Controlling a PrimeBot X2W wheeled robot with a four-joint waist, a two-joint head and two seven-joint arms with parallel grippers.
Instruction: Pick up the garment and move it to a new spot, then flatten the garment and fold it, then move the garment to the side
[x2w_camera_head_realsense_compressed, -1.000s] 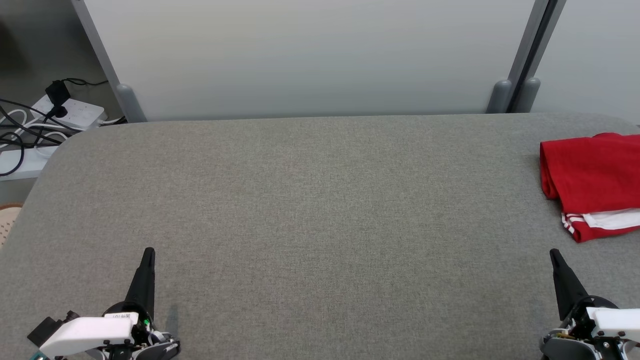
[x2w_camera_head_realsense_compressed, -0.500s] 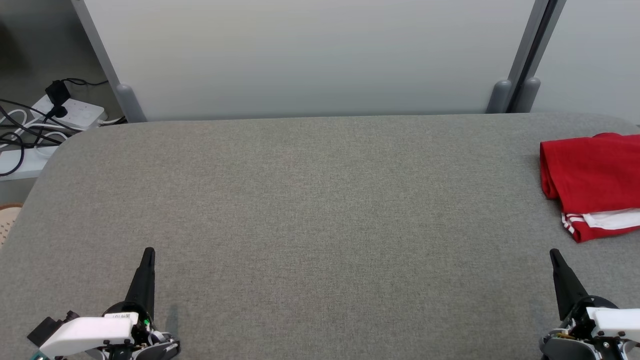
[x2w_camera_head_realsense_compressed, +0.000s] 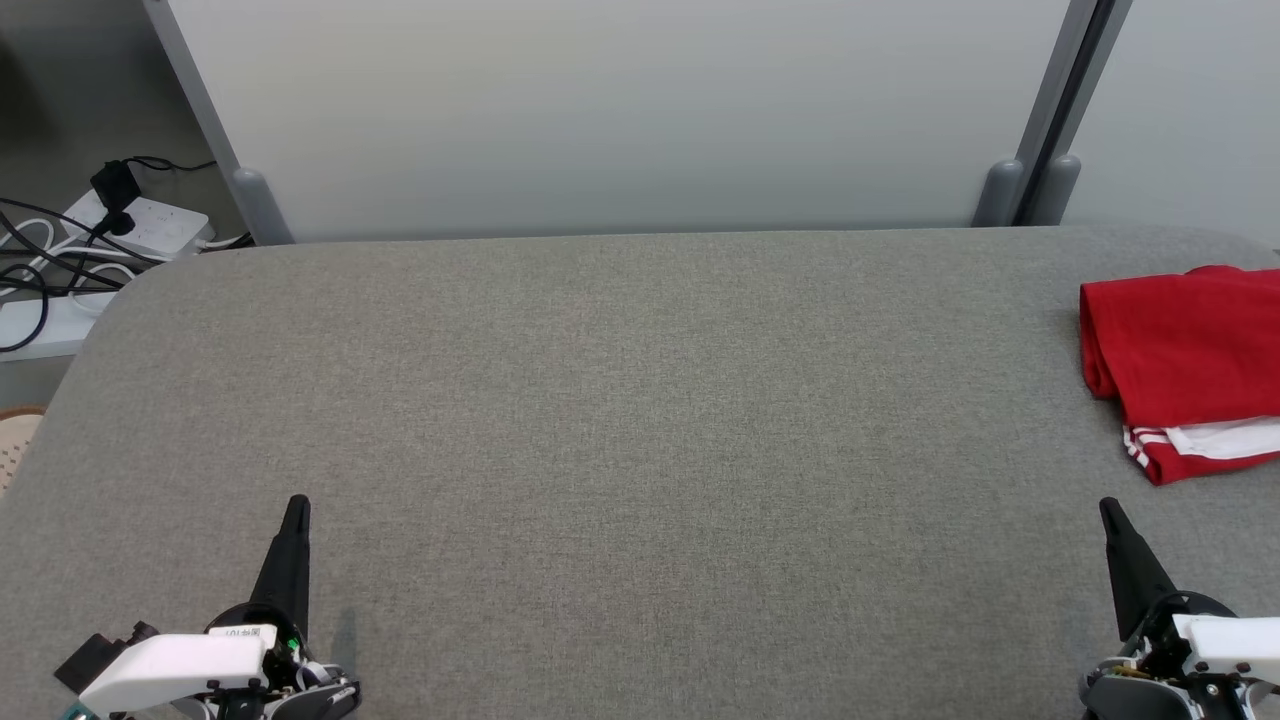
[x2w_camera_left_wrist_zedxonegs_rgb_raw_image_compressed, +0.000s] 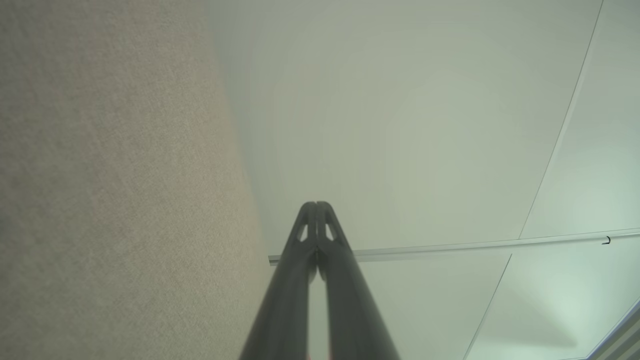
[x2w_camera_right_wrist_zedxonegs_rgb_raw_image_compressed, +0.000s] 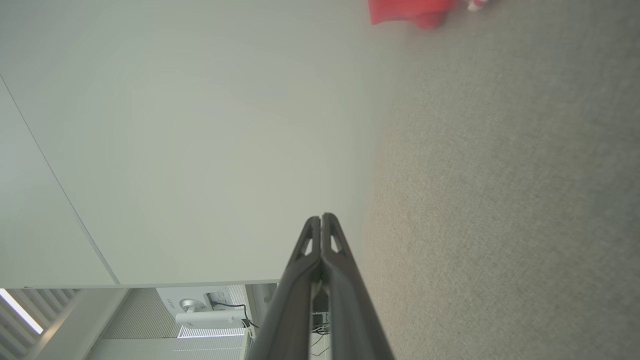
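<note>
- Your left gripper (x2w_camera_head_realsense_compressed: 297, 506) and right gripper (x2w_camera_head_realsense_compressed: 1106, 508) sit fully closed and empty.
- The garment (x2w_camera_head_realsense_compressed: 1185, 345) lies at the table's (x2w_camera_head_realsense_compressed: 640, 400) far right, seemingly folded, though partly cropped.
- Judged: the last step looks finished; if not, your right arm must reach for it.

A grey fabric-covered bench (x2w_camera_head_realsense_compressed: 620, 420) stands against pale partition panels (x2w_camera_head_realsense_compressed: 620, 110) joined by a grey post (x2w_camera_head_realsense_compressed: 1060, 100). Beyond its far-left corner sits a white power strip (x2w_camera_head_realsense_compressed: 150, 225) trailing black cables (x2w_camera_head_realsense_compressed: 30, 290).

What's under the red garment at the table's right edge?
The folded red garment with white stripes lies on the grey fabric tabletop. A white layer peeks out at its near edge; the rest beneath is covered.
</note>
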